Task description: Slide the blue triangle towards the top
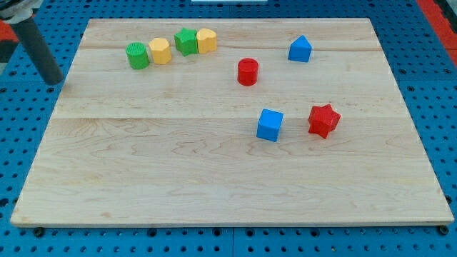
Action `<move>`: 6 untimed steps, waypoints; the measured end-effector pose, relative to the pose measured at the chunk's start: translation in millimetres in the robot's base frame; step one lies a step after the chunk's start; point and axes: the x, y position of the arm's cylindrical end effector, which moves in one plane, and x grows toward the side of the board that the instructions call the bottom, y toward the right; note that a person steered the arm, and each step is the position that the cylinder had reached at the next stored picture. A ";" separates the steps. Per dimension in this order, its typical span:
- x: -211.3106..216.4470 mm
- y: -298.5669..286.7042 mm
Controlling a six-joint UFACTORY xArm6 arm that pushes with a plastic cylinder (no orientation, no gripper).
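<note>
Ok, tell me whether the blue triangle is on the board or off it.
On: the blue triangle sits on the wooden board, near its top edge.

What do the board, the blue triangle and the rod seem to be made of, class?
Board: pale wood, visible grain and plank seams, matte. Blue triangle: probably plastic, uniform colour, slight sheen. Rod, my tip at the board's left edge, far from the blocks: dark, smooth, possibly metal or plastic.
</note>
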 end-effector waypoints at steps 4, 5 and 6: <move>51.2 77.4; 32.3 186.6; -20.5 257.6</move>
